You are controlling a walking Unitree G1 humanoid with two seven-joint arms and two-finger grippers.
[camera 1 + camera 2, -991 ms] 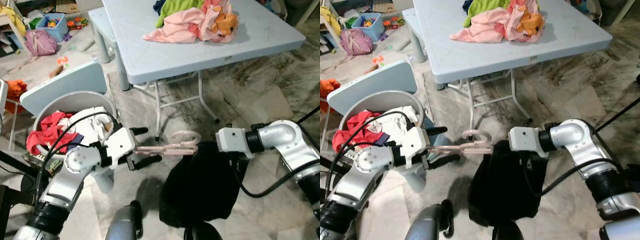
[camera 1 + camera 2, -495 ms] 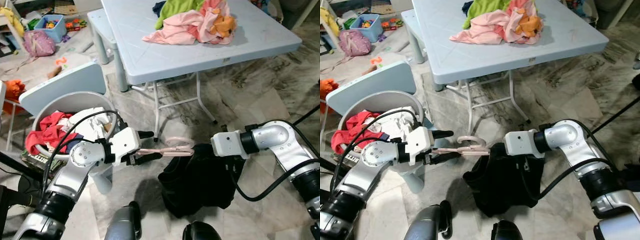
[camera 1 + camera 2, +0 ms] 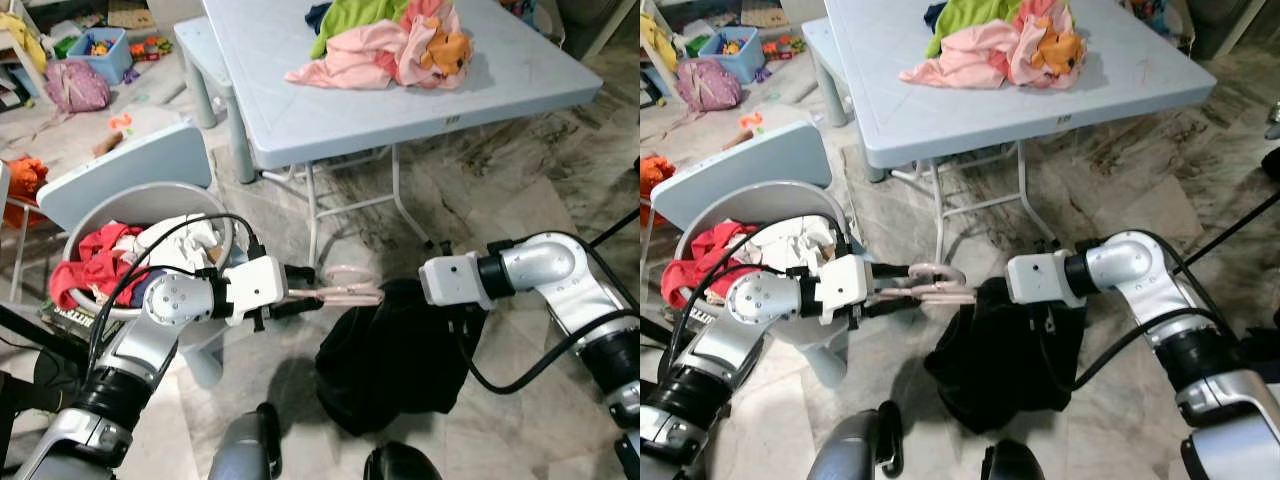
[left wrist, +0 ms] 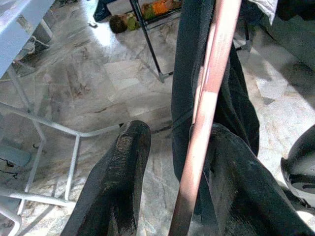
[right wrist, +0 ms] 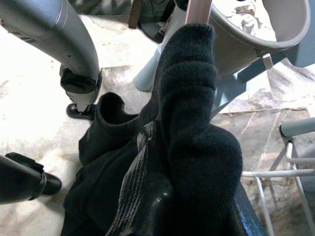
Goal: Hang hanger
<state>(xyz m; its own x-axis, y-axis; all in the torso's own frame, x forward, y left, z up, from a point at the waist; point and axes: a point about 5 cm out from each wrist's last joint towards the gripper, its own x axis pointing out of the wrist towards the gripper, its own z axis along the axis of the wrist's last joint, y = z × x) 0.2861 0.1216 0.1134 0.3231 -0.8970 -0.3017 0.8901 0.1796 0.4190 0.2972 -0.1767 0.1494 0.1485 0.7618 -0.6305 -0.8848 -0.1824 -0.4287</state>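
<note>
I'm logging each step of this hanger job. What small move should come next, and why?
Probably the left gripper should push the pink hanger further into the black garment. Its tip sits just at the fabric's edge, while the right gripper holds the garment bunched.

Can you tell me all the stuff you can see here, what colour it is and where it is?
Hanger: one, pink, held between the two grippers.
Garment: one, black, hanging off the hanger's right end.
Table: one, pale blue, ahead of the robot.
Clothes pile: one, pink, green and orange, on the table.
Basket: one, grey, at the left, with red and white laundry inside.
Chair: one, pale blue, behind the basket.
Toy bin: one, blue, far left on the floor.
Bag: one, purple, beside the bin.
Left gripper: black fingers, open around the hanger.
Right gripper: black fingers, buried in the garment.
</note>
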